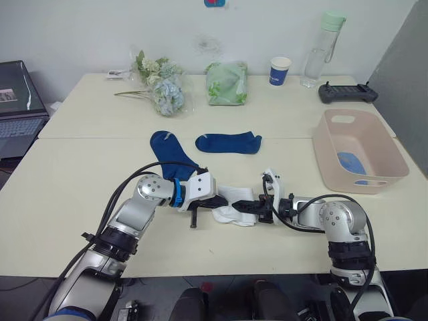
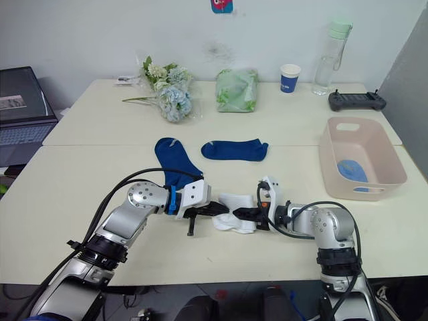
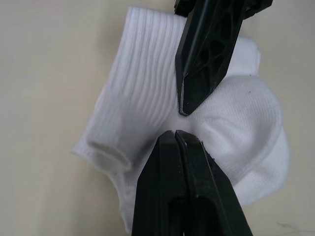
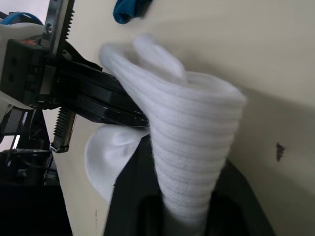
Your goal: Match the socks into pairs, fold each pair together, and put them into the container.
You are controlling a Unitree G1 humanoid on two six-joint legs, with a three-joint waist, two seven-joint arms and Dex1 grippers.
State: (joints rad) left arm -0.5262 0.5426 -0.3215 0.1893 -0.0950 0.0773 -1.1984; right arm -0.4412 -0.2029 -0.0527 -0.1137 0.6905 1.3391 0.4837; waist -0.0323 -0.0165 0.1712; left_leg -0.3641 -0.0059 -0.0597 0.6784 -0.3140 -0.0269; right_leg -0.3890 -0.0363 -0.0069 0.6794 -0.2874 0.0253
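Note:
A bunched white sock pair (image 1: pixel 234 204) lies near the table's front edge, between my two grippers. My left gripper (image 3: pixel 175 132) is shut, its tips pressing into a crease of the white fabric. From the other side, my right gripper (image 1: pixel 243 208) is shut on the ribbed white sock (image 4: pixel 192 128), which rises from between its fingers. Two dark navy socks (image 1: pixel 170 150) (image 1: pixel 229 142) lie flat farther back. The pink container (image 1: pixel 328 144) stands at the right with a light blue sock (image 1: pixel 348 162) inside.
Along the far table stand a flower bunch (image 1: pixel 164 83), a green cloth bundle (image 1: pixel 227 83), a blue paper cup (image 1: pixel 281 70), a clear bottle (image 1: pixel 321 50) and a black controller (image 1: pixel 348 92). A laptop (image 1: pixel 20 100) sits at the far left.

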